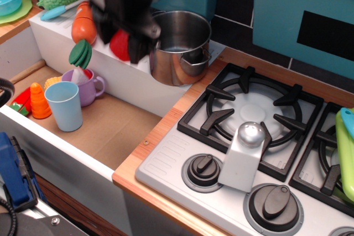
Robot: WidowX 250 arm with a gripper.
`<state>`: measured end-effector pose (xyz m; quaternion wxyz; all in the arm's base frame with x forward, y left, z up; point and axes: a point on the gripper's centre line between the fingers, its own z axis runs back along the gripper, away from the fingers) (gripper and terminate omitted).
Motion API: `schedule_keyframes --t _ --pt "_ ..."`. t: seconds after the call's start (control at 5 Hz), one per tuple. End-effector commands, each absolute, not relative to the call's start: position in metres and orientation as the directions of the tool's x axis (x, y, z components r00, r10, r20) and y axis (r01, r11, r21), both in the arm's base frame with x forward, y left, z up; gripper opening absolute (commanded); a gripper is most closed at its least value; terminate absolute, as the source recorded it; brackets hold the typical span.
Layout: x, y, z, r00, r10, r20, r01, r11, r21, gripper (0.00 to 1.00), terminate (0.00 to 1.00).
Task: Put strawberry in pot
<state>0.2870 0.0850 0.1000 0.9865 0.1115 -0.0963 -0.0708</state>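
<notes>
My black gripper is shut on the glossy red strawberry and holds it in the air just left of the pot's rim, above the white sink ledge. The arm is blurred from motion. The shiny steel pot stands on the ledge behind the sink, with its loop handle facing the stove; its inside looks empty.
In the sink stand a light-blue cup, a purple mug and an orange ridged cone. A carrot lies on the ledge. A stove burner and a white knobbed shaker are to the right.
</notes>
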Motion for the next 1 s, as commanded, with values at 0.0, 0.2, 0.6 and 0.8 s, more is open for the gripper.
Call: schedule_keyframes --t 0.0,0.2,0.6,0.8 --pt "0.333 0.087 0.115 0.924 -0.287 0.253 0.213 0.935 0.283 0.00 0.00" --pt "0.345 0.089 0.105 0.897 -0.317 0.308 0.235 0.933 0.274 0.00 0.00" --pt "0.349 0.087 0.102 0.876 -0.345 0.337 0.274 0.931 0.240 1.00 0.00" --pt "0.349 0.087 0.102 0.876 -0.345 0.337 0.274 0.931 0.240 1.00 1.00"
